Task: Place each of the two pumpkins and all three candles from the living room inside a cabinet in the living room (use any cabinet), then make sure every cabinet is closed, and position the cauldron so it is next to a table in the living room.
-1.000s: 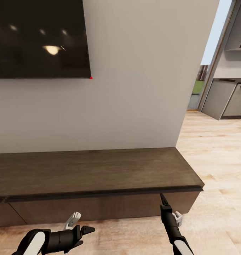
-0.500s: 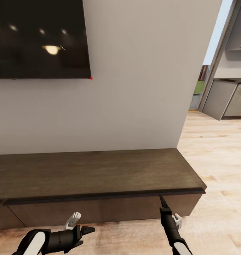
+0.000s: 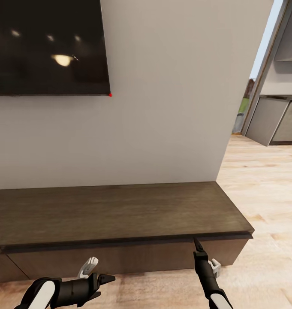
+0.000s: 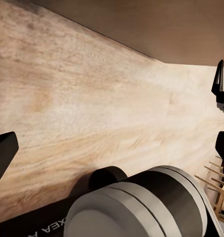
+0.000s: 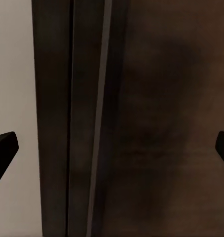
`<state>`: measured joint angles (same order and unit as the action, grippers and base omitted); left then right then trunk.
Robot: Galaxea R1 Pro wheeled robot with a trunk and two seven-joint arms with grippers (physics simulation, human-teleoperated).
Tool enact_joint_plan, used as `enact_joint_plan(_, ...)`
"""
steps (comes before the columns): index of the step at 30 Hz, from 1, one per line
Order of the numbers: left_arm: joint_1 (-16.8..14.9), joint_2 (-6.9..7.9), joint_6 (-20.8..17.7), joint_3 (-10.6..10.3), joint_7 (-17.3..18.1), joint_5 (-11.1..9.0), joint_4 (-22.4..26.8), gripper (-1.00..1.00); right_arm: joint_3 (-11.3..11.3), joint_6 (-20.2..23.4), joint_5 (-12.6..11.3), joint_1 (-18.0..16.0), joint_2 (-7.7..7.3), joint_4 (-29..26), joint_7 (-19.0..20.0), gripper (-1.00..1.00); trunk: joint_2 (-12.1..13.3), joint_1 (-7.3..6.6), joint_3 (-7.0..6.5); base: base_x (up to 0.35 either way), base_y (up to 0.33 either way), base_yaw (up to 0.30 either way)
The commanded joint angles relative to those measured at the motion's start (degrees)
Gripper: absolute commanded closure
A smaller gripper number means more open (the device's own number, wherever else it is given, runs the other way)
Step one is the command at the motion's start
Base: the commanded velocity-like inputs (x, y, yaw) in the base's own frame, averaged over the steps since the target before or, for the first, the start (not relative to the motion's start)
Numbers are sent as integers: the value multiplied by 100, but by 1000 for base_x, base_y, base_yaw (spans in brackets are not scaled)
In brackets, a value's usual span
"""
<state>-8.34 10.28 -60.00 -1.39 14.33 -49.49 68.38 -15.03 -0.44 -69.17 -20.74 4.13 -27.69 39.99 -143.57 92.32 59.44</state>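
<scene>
The long, low, dark brown cabinet (image 3: 115, 210) runs along the wall under a black TV, and its drawer fronts (image 3: 120, 257) look shut. My right gripper (image 3: 197, 245) points up at the top edge of the drawer front near the cabinet's right end. In the right wrist view the right gripper (image 5: 112, 145) is open, its fingertips (image 5: 4, 144) wide apart over the dark front. My left gripper (image 3: 98, 274) hangs low over the floor in front of the cabinet, open with nothing in it. Pumpkins, candles and cauldron are out of view.
The wall (image 3: 163, 107) ends just past the cabinet's right end. Beyond it, light wood floor (image 3: 266, 184) leads to grey kitchen cabinets (image 3: 278, 124). A black TV (image 3: 47, 47) hangs above the cabinet's left part. The left wrist view looks down on bare floor (image 4: 92, 98).
The whole picture has shifted a little, so the cabinet and wall edge sit slightly lower and further right: the camera moved. Both arms keep the same pose.
</scene>
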Motion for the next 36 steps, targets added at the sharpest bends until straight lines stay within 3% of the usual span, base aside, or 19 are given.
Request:
enact_joint_plan(1, 1, 0, 0, -1, 0, -2, 0, -100, 0, 0, 0, 0, 0, 0, 0, -100, 0, 0, 0, 3, 1, 0)
enact_joint_plan(36, 2, 0, 0, -2, -1, 0, 0, -100, 0, -8, 9, -9, 4, 0, -9, -100, 0, 0, 0, 25, 12, 0)
